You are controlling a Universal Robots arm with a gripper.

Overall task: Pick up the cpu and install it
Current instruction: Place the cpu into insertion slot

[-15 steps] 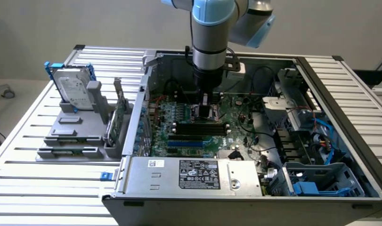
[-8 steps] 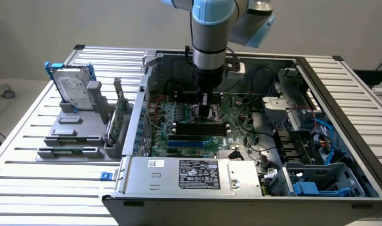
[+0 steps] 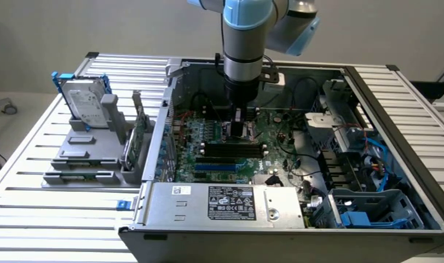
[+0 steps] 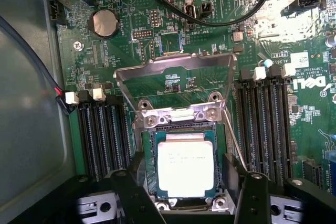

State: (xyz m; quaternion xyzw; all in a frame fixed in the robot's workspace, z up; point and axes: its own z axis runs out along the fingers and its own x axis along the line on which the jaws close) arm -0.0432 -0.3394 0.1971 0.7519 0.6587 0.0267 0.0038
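The gripper is hanging low over the motherboard, its fingers standing wide on either side of the cpu, not touching it. The cpu is lying flat in the socket, with the load plate swung open beside it. Its silvery top is facing up and its edges are square to the socket. It is nearly square, so it has no real long axis. To my eye, the release needs both fingers clearing evenly, without nudging the chip sideways.

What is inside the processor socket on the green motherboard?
The cpu lies flat inside the socket, silvery top facing up, with the hold-down frame raised behind it. Whatever lies beneath the chip is covered by it.
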